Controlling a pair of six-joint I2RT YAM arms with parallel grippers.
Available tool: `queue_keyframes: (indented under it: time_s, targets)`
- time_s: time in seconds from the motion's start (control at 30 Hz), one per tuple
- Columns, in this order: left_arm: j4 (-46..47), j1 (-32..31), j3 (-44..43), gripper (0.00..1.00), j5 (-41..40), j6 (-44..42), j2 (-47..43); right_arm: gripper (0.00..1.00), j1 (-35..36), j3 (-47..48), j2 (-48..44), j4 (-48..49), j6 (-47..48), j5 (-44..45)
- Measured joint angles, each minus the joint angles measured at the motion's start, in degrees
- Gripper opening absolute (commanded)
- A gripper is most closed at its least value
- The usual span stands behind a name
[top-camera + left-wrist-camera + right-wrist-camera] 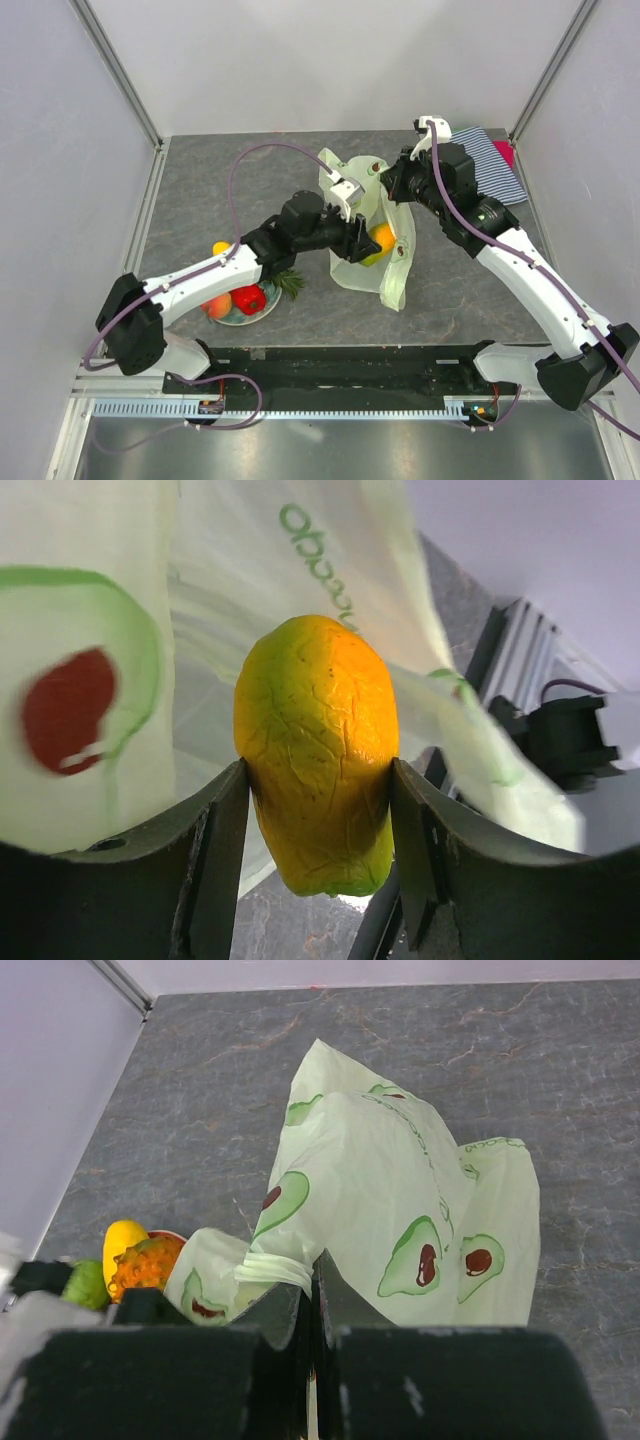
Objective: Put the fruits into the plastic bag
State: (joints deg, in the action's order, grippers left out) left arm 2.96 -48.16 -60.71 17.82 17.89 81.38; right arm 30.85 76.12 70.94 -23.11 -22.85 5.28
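My left gripper (366, 241) is shut on the orange-green mango (380, 240) and holds it at the mouth of the pale green plastic bag (372, 205). In the left wrist view the mango (318, 740) sits between both fingers (215, 840), with the bag (200, 610) right behind it. My right gripper (393, 184) is shut on the bag's bunched handle (268, 1267) and holds the bag (400, 1190) up. A red pepper piece (250, 298), a peach (218, 304), a lemon (221, 248) and pineapple leaves (289, 283) lie at the plate (262, 313).
A striped blue-white cloth (492, 162) with a pink item (506, 152) lies at the back right corner. The right wrist view shows the lemon (124, 1240), the pineapple (146, 1265) and a green apple (86, 1282) at lower left. Frame posts stand at the back corners.
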Motion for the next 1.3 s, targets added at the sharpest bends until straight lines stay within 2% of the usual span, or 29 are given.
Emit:
queue_keyframes:
  time_s: [0.23, 0.43, 0.6, 0.77, 0.87, 0.97, 1.07, 1.1, 1.17, 1.3]
  targets:
    - [-1.1, -2.4, -1.5, 0.18, -13.0, 0.1, 4.0, 0.00, 0.0, -0.8, 0.0, 0.6, -1.5, -1.4]
    - [1.5, -5.8, -2.1, 0.20, -22.9, 1.1, 6.5, 0.00, 0.0, -1.7, 0.0, 1.0, -2.9, -1.7]
    - [3.2, -6.7, -3.1, 0.25, -32.0, 3.0, 10.8, 0.00, 0.0, -1.9, 0.0, 1.5, -3.8, -1.7]
    - [3.6, -6.6, -4.0, 0.29, -35.4, 4.2, 15.6, 0.00, 0.0, -2.8, 0.0, 2.1, -4.5, -1.7]
    - [3.6, -6.6, -4.3, 0.34, -35.8, 5.0, 17.7, 0.00, 0.0, -3.8, 0.0, 2.1, -4.7, -1.8]
    - [3.6, -6.6, -4.3, 0.44, -35.8, 5.6, 18.6, 0.00, 0.0, -4.6, 0.0, 2.1, -4.8, -1.7]
    - [3.7, -6.6, -4.3, 0.57, -35.8, 5.9, 18.8, 0.00, 0.0, -5.2, 0.0, 2.1, -4.8, -1.5]
    - [3.9, -6.6, -4.3, 0.65, -35.7, 5.9, 18.8, 0.00, 0.0, -5.4, 0.0, 2.1, -4.8, -1.4]
    - [4.3, -6.6, -4.3, 0.75, -35.6, 6.1, 18.8, 0.00, 0.0, -5.5, 0.0, 2.1, -4.8, -1.2]
    - [5.0, -6.6, -4.3, 0.83, -35.2, 6.3, 18.8, 0.00, 0.0, -5.7, 0.0, 2.2, -4.8, -0.6]
